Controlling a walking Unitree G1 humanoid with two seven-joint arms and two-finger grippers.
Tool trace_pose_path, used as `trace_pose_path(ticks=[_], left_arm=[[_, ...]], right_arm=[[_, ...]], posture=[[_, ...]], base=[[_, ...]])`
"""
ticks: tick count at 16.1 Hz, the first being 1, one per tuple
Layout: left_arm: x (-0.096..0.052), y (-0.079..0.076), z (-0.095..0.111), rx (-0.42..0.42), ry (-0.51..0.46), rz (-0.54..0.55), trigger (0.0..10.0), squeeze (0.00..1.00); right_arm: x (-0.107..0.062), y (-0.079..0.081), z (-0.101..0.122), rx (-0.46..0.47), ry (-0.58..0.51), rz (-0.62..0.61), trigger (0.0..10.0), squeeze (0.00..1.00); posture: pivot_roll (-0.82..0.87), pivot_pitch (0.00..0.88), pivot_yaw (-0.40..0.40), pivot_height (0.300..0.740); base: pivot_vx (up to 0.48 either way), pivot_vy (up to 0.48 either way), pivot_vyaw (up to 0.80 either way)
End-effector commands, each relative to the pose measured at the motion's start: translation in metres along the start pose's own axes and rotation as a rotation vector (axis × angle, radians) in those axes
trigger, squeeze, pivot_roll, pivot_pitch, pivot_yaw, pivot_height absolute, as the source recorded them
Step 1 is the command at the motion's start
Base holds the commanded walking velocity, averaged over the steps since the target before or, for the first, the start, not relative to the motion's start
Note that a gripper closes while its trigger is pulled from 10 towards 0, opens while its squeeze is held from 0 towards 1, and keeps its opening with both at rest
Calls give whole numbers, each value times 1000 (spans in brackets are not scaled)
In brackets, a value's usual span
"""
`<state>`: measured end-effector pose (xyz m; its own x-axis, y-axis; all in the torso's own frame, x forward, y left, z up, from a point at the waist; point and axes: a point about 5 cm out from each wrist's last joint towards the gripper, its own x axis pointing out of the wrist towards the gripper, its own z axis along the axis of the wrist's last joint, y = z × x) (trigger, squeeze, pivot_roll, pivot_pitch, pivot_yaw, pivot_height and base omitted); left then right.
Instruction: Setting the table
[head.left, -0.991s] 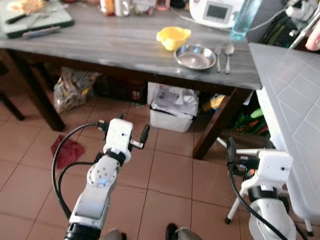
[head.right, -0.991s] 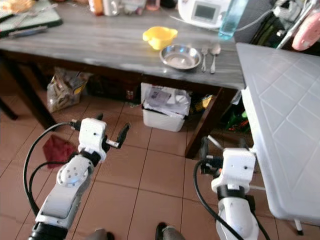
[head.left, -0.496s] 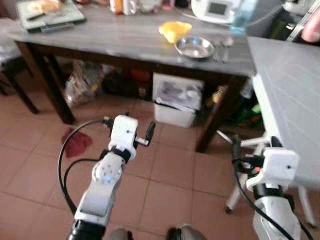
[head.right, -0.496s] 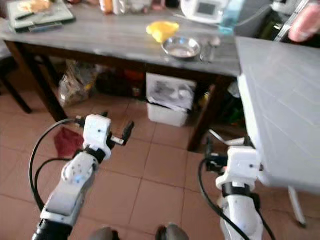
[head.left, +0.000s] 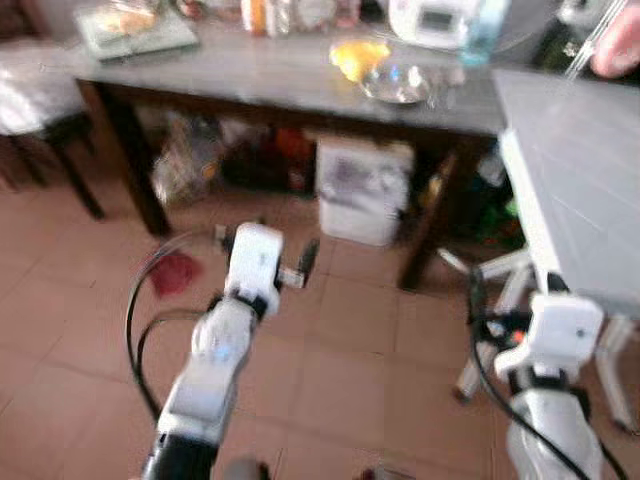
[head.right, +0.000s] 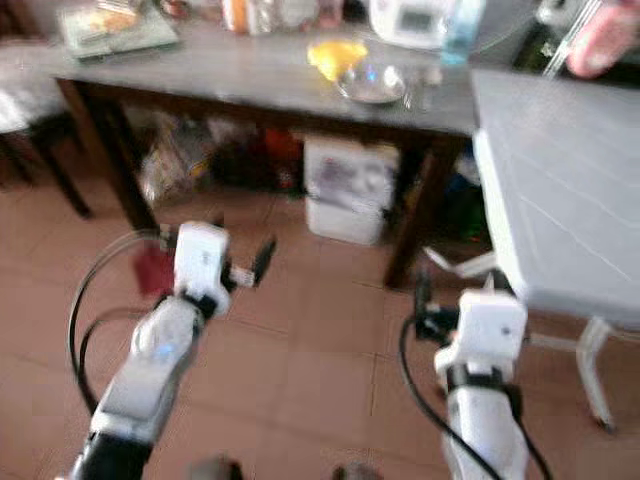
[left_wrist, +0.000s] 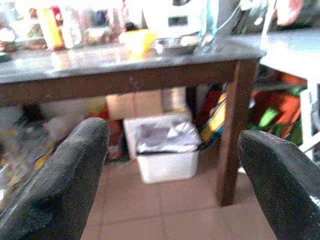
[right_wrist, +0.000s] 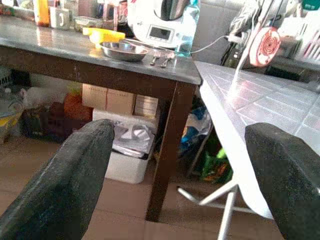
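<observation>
Resting on the grey-topped wooden table (head.right: 250, 75), near its right end: a steel bowl (head.right: 370, 84), with a yellow dish (head.right: 335, 57) just beside it on the far left and a fork and spoon (right_wrist: 162, 58) lying side by side at its right. Backed by a white appliance (right_wrist: 160, 22), bottles and jars along the far edge, and a board with food (head.right: 110, 28) at the left end. Stowed beneath: a white bin (left_wrist: 167, 152) with a crumpled liner, boxes and bags. Flanked on the right by a white tiled table (head.right: 555, 190). Held just above tabletop height over the tiled floor, well short of the table: left gripper (left_wrist: 170, 165), fingers spread wide, nothing between them; right gripper (right_wrist: 190, 175), likewise spread wide and empty. Blurred throughout in the head views. Judged stage: approach or repositioning, no tableware in hand as yet. Next move, as judged: closing on the table edge before reaching for the bowl or cutlery.
</observation>
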<state>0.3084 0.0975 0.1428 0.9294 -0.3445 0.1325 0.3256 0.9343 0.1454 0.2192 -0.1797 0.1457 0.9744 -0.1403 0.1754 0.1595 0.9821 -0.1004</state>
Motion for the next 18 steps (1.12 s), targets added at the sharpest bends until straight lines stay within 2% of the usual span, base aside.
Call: trace_pose_path(ticks=[1, 4, 9, 13, 18], left_arm=[[6, 0, 5, 4, -28, -3, 10000, 0], [20, -4, 12, -7, -69, 17, 10000, 0], [31, -11, 17, -35, -129, 57, 10000, 0], [41, -15, 20, -8, -153, 10, 10000, 0], [47, -25, 24, 21, -172, -77, 10000, 0]], right_arm=[[5, -3, 5, -19, -31, -9, 10000, 0], [14, -8, 10, -35, -56, -8, 10000, 0], [26, -11, 20, -80, -100, 39, 10000, 0], [29, -13, 22, -77, -129, -10, 10000, 0], [20, -16, 16, -59, -129, -104, 10000, 0]], posture=[[82, 76, -56, 714], [59, 25, -96, 714], [50, 0, -133, 714], [37, 0, -61, 714], [18, 0, 44, 714]], base=[[0, 0, 0], [0, 0, 0], [0, 0, 0], [0, 0, 0], [0, 0, 0]])
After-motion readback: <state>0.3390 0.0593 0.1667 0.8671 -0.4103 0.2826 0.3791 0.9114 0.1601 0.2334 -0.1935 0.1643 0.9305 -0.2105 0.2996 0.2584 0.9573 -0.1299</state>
